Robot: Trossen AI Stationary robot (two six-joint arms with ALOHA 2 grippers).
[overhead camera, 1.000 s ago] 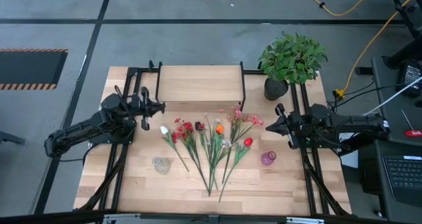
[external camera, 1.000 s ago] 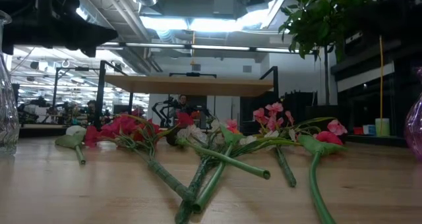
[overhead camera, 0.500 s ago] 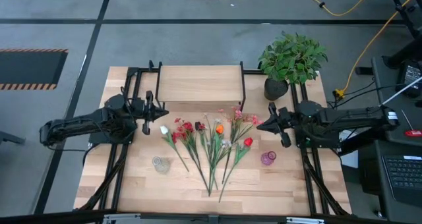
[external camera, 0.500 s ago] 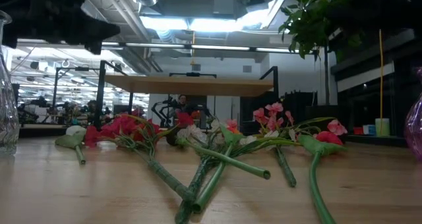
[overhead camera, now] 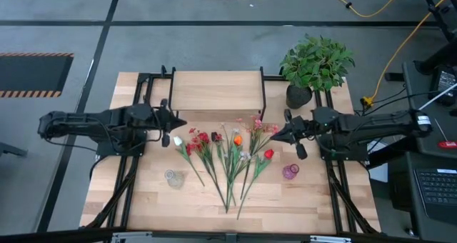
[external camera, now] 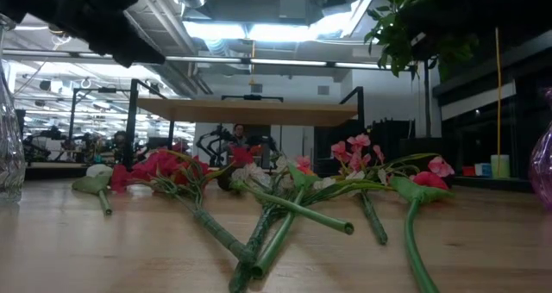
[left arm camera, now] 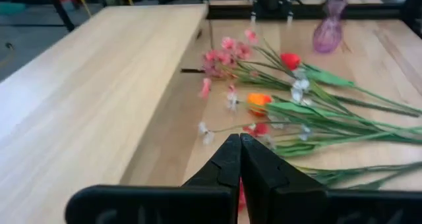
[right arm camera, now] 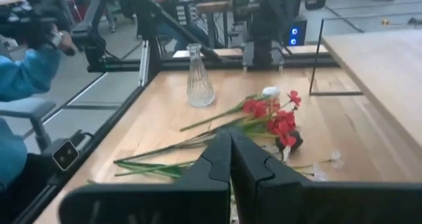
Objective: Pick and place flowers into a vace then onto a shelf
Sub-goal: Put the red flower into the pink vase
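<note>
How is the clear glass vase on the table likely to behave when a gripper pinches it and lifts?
The clear glass vase stands upright, with a narrow neck above a wider body, so a nudge high up may tip it. Its smooth, glassy surface probably makes it slippery, and it is likely fragile. It is empty, with the flowers lying beside it, so it should be fairly light.
</note>
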